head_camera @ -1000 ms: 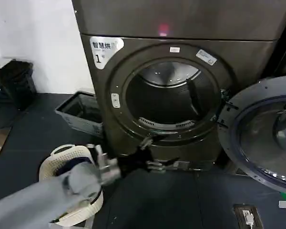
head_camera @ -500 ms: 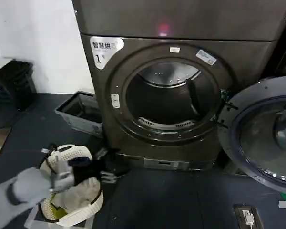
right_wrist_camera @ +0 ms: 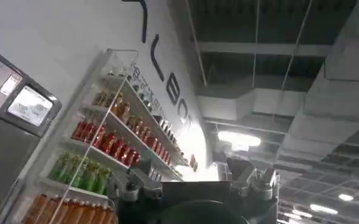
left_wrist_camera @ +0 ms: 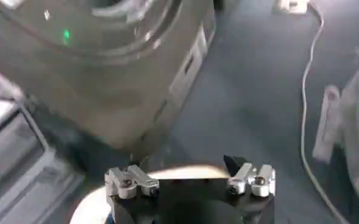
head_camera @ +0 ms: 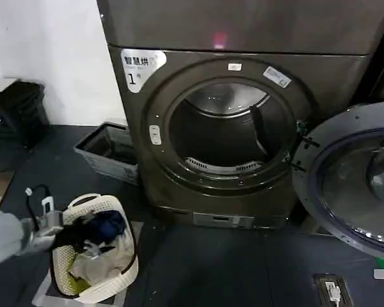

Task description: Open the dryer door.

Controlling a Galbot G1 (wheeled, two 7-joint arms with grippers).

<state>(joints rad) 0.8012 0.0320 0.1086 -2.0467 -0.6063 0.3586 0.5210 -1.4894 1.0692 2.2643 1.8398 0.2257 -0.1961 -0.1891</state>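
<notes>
The dryer door (head_camera: pixel 349 176) is swung all the way out to the right of the machine, hanging on its hinge with the grey inside face and dark glass centre facing the room. That leaves the round drum opening (head_camera: pixel 227 131) fully exposed. The left gripper (head_camera: pixel 83 235) is low at the near left, hovering over a white laundry basket (head_camera: pixel 125 272) with clothes in it, well apart from the door. In the left wrist view its fingers (left_wrist_camera: pixel 130 181) are spread wide, released, grasping nothing. The right gripper (right_wrist_camera: pixel 194 182) points up toward the ceiling and a shelf of bottled drinks (right_wrist_camera: pixel 115 149), jaws likewise apart and holding nothing. A grey bin (head_camera: pixel 109 150) sits by the dryer's left side.
</notes>
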